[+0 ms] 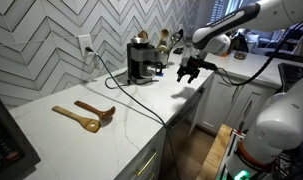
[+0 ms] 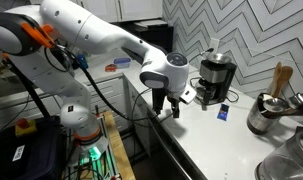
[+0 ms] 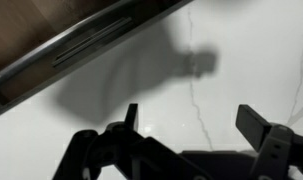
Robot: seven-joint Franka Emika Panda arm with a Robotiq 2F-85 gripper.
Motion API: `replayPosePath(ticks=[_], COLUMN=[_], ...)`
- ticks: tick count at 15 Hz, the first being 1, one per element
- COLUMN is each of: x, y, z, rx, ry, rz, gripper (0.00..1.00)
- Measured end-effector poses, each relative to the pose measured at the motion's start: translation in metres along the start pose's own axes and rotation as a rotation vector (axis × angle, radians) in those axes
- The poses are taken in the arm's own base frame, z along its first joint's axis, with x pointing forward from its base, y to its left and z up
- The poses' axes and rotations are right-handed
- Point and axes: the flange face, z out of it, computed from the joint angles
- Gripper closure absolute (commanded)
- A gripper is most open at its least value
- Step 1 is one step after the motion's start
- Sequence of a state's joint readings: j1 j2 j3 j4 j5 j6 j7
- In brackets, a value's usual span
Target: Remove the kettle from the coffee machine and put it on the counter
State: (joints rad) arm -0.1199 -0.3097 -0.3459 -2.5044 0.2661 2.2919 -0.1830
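The black coffee machine [image 1: 141,58] stands on the white counter [image 1: 141,115] near the tiled back wall; it also shows in an exterior view [image 2: 217,76]. The kettle [image 2: 210,93] looks like a dark glass carafe sitting in the machine's lower bay, and is hard to make out [image 1: 147,72]. My gripper [image 1: 187,71] hangs over the counter's front edge, to the side of the machine and apart from it [image 2: 162,104]. In the wrist view my gripper [image 3: 194,115] is open and empty above bare white counter [image 3: 221,40].
Two wooden utensils [image 1: 84,115] lie on the counter. A black power cord [image 1: 116,80] runs from the wall outlet. A shiny metal pot [image 2: 263,115] and a small blue object [image 2: 223,113] sit beyond the machine. The counter's front edge [image 3: 81,45] is close.
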Motion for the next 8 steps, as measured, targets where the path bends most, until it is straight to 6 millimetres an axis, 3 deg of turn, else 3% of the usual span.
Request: replayPosePath(ticks=[3, 8], x=[0.0127, 0.0145], y=[0.0042, 0.0033], z=[0.0039, 0.0048], rx=[-0.003, -0.005], ry=[-0.003, -0.004], rz=[0.058, 0.067], gripper=[0.0, 0.0])
